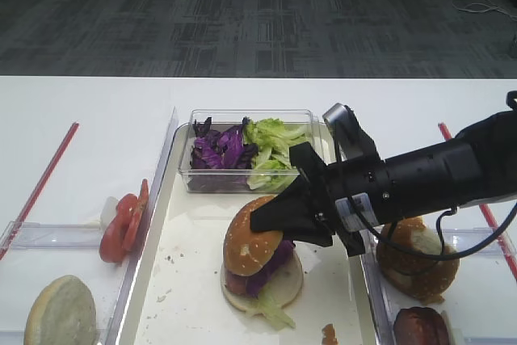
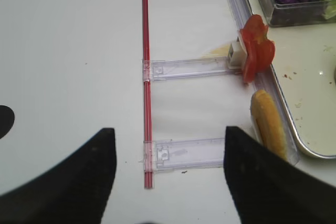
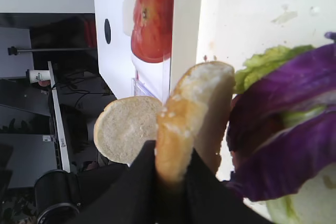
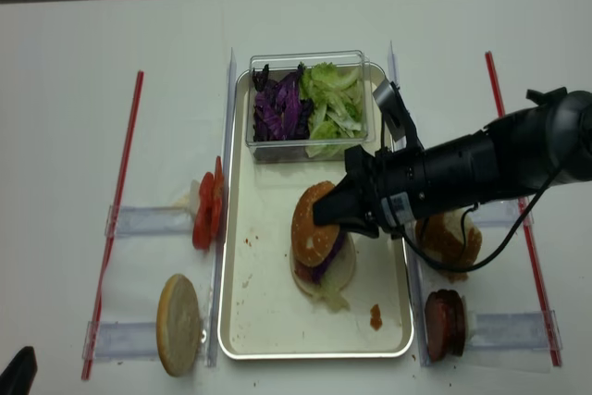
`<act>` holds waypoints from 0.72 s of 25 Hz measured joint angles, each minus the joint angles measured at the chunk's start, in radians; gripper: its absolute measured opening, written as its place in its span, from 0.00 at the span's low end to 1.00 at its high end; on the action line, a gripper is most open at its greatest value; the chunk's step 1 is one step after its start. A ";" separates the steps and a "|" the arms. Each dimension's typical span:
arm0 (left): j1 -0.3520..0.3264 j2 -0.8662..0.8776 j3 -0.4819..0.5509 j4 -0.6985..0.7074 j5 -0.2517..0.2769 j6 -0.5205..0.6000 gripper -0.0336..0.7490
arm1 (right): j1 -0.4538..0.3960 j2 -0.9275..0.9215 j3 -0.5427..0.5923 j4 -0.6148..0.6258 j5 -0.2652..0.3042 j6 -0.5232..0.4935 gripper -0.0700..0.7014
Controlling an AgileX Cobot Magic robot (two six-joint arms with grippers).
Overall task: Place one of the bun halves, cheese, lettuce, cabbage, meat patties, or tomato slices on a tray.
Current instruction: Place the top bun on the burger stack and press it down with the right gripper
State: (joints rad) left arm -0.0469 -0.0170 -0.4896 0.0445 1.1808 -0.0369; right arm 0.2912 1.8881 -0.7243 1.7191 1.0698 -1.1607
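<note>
Right gripper point(image 1: 271, 224) clamping bun top point(image 1: 252, 236) (tilted), arm reaching leftward over tray point(image 1: 190, 296)

I see the tray point(image 4: 242, 321) at the middle of the surface point(image 4: 74, 117) with a tub point(image 4: 310, 104) of cabbage point(image 4: 277, 108) and lettuce point(image 4: 335, 108) at its far end, a stacked burger point(image 4: 322, 265) nearer, tomato slices point(image 4: 205, 215) left of it, and a meat patty point(image 4: 444, 323) to its right.

Place: robotics lab or office test room
Floor: grey patterned carpet tiles point(image 1: 242, 14)
Worktop: plain white worktop point(image 4: 111, 34), red guide strips point(image 4: 123, 182), clear plastic holders point(image 4: 148, 221)
Background: cables and equipment stands in right wrist view
</note>
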 joint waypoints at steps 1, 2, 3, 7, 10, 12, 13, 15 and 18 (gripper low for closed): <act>0.000 0.000 0.000 0.000 0.000 0.000 0.58 | 0.000 0.000 0.000 0.000 0.000 0.002 0.25; 0.000 0.000 0.000 0.000 0.000 0.000 0.58 | 0.000 0.000 0.000 0.000 0.000 0.002 0.25; 0.000 0.000 0.000 0.000 0.000 0.000 0.58 | 0.000 0.000 0.000 0.000 -0.003 0.004 0.25; 0.000 0.000 0.000 0.000 0.000 0.000 0.58 | 0.000 0.000 0.000 -0.002 -0.014 0.027 0.25; 0.000 0.000 0.000 0.000 0.000 0.000 0.58 | 0.000 0.000 0.000 -0.029 -0.026 0.045 0.25; 0.000 0.000 0.000 0.000 0.000 0.000 0.58 | 0.000 0.000 0.000 -0.036 -0.029 0.060 0.29; 0.000 0.000 0.000 0.000 0.000 0.000 0.58 | 0.000 0.000 0.000 -0.038 -0.030 0.065 0.31; 0.000 0.000 0.000 0.000 0.000 0.000 0.58 | 0.000 0.000 0.000 -0.041 -0.030 0.071 0.35; 0.000 0.000 0.000 0.000 0.000 0.000 0.58 | 0.000 0.000 0.000 -0.043 -0.033 0.077 0.39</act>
State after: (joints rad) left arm -0.0469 -0.0170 -0.4896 0.0445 1.1808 -0.0369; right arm 0.2912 1.8881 -0.7243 1.6766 1.0372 -1.0838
